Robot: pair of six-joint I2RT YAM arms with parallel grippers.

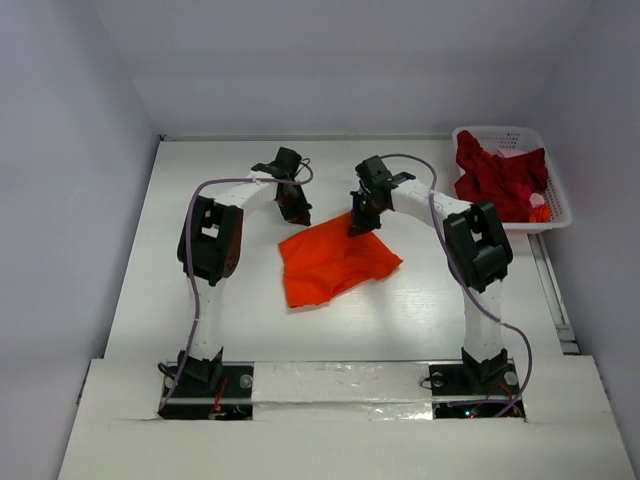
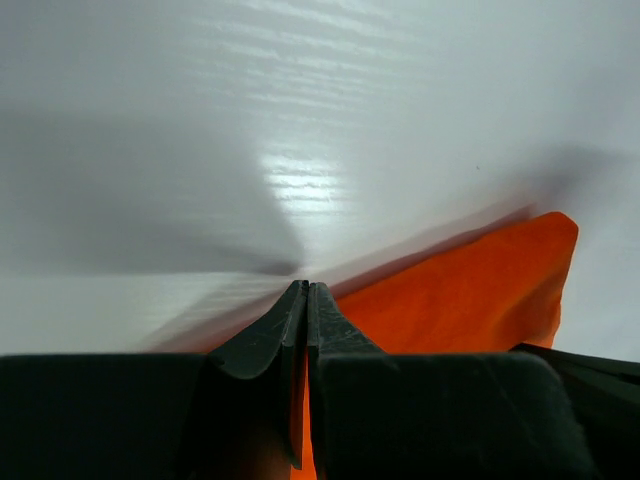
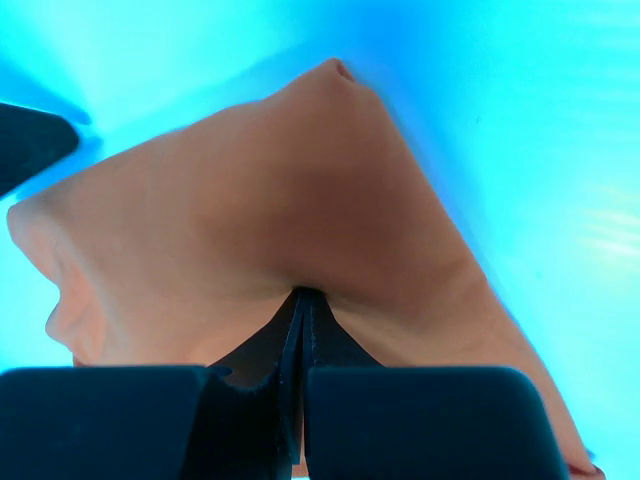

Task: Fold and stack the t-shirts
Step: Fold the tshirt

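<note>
Left gripper [image 2: 307,285], right gripper [image 3: 303,292]: I hold both shut and empty at the orange shirt [image 1: 335,265], centre of table [image 1: 170,280], by its 12 o'clock edge. Step, likely: first fold. Next: take hold of that edge.

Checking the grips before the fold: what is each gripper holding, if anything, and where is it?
Both are shut but empty: the left gripper is at the orange t-shirt's far edge toward the left, the right gripper over the cloth further right.

Orange t-shirt [image 1: 335,265] rumpled, far corners on the table, dark red t-shirts [image 1: 495,175] heaped in basket [image 1: 497,130]
</note>
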